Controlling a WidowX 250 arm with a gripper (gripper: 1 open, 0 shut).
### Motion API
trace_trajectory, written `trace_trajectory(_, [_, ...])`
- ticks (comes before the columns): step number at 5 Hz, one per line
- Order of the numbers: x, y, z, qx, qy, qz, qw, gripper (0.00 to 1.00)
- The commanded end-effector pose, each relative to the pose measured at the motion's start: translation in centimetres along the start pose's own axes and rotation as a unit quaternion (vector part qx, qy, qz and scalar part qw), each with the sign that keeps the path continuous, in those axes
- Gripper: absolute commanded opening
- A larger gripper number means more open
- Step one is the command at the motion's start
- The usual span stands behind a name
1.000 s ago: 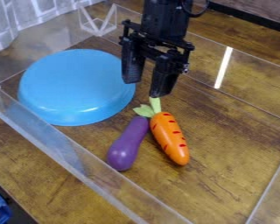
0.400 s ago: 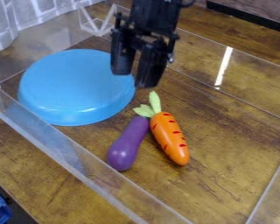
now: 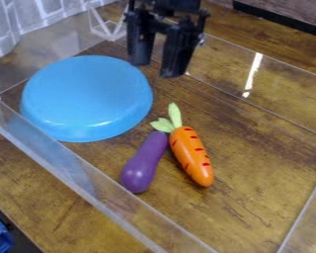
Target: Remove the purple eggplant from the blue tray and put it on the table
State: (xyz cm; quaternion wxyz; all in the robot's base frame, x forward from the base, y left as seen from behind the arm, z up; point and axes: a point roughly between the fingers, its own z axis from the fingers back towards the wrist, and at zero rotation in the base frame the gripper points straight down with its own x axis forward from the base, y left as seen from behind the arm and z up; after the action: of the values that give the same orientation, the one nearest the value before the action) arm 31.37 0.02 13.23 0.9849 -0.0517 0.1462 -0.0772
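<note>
The purple eggplant [image 3: 143,164] lies on the table [image 3: 260,178], outside the blue tray [image 3: 84,96] and just off its lower right edge, with its stem end pointing up toward the tray and its rounded end toward the near clear wall [image 3: 68,163]. An orange carrot [image 3: 192,156] lies just beside it on the right, and the two appear to touch near their green tops. The tray carries nothing. The gripper [image 3: 161,61] hangs above the far edge of the tray, well apart from both vegetables, with its fingers spread and nothing between them. Judged from this layout, the eggplant already rests on the table, so the task looks complete. The eggplant appears to be a light, rigid plastic toy with a glossy skin, so it is likely to slip under a loose pinch and to roll on its curved side. If a further grasp is needed, take it across the middle of the body, where the width is even, with the fingers placed crosswise to its length and clear of the carrot
</note>
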Motion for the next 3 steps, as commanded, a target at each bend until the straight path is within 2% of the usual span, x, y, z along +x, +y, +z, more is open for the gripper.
trace_trajectory(1, [-0.2,1.6,1.4,0.012,-0.008,-0.006,0.9999,1.0])
trace_trajectory(2, [-0.5,2.1,2.1,-0.011,0.002,0.052,0.9986,1.0])
trace_trajectory(3, [-0.6,2.7,2.0,-0.032,0.012,0.108,0.9936,1.0])
